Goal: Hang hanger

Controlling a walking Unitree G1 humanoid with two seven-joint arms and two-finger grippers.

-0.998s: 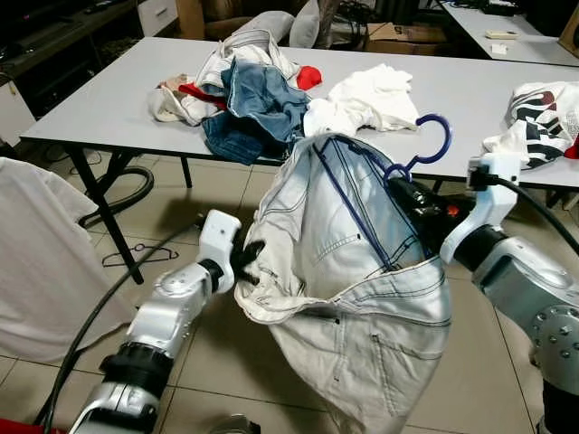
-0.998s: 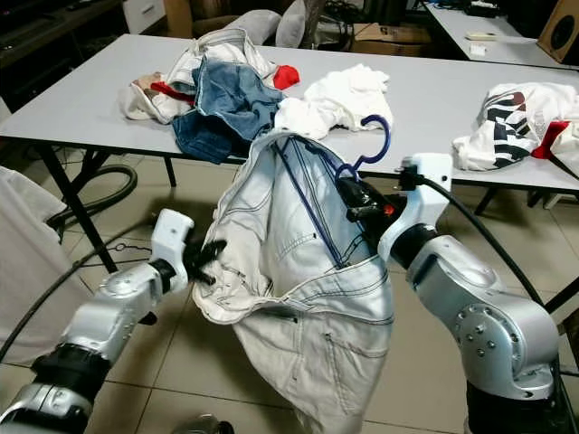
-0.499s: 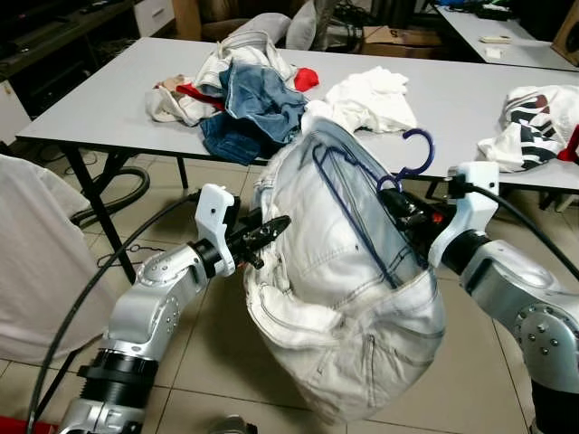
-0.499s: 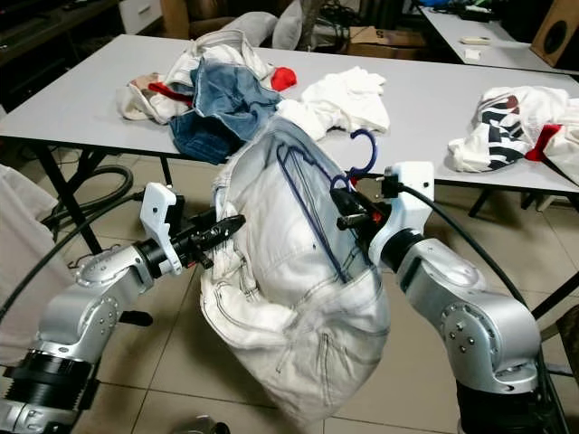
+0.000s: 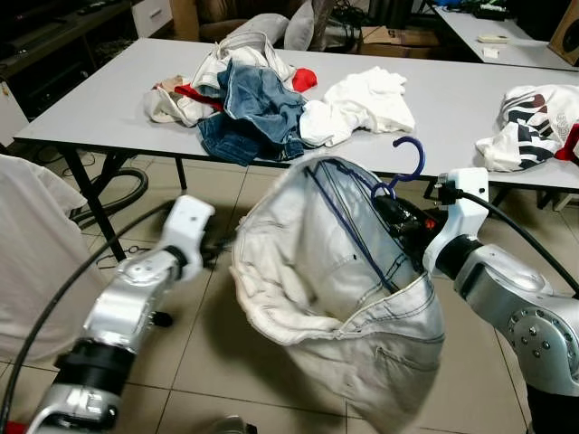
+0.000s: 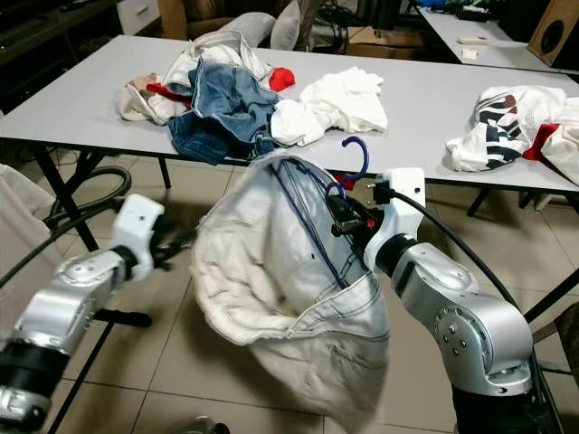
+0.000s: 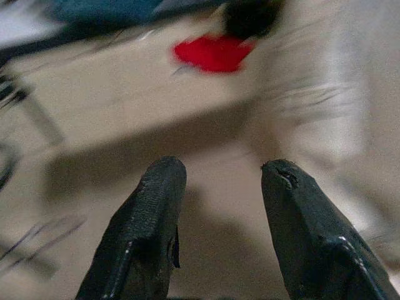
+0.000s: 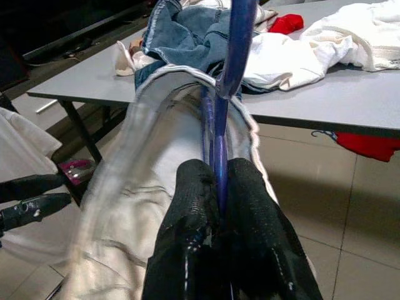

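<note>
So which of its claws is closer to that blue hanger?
The right. The right gripper is clamped on the blue hanger itself, just below the hook. The left gripper is open, off beside the pale trousers.

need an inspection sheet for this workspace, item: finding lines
surface: grey table ahead, tiled floor below
job's things: blue hanger threaded into pale jeans, hanging off the floor
clutter: clothes pile, white garment, printed shirt on the table
grippers: right gripper shut on the hanger; left gripper open, apart from the jeans
cables: black cable on the right arm; hose under the table
surroundings: white cloth at left
</note>
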